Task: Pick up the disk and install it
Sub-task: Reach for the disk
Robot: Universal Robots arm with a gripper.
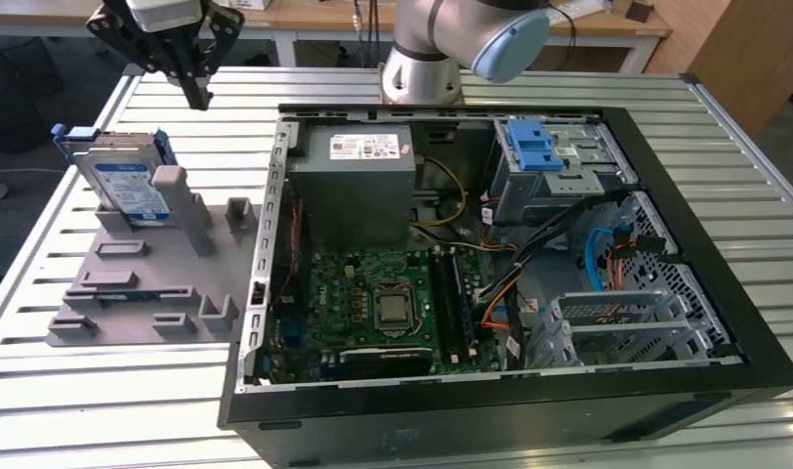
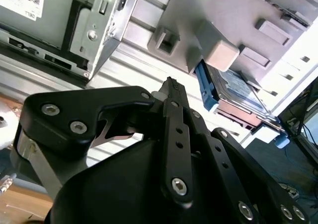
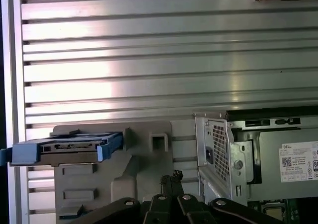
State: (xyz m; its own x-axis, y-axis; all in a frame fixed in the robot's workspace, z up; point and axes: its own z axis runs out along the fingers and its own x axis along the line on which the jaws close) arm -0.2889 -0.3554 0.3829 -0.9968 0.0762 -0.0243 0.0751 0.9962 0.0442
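Two fingers make up the claw (image 1: pixel 197 96), and we find them pressed together at the tips with nothing pinched between them; both wrist views confirm this. We see the claw hanging above the slatted metal worktop (image 1: pixel 110 410), past the far end of a grey holder (image 1: pixel 149 283). It is clear of everything below it.

We note the disk (image 1: pixel 120 181) standing on edge in that holder, its blue frame around it, just beside a grey post (image 1: pixel 173 191). The disk is near the claw but not touching it. In the first wrist view the disk (image 3: pixel 69 147) shows edge-on in the holder.

On the exterior view's right of the holder lies an open computer case (image 1: pixel 657 391). Inside it we record a green board (image 1: pixel 370 293), a grey power box (image 1: pixel 357 186) and a blue bracket (image 1: pixel 537 149) in a metal cage.
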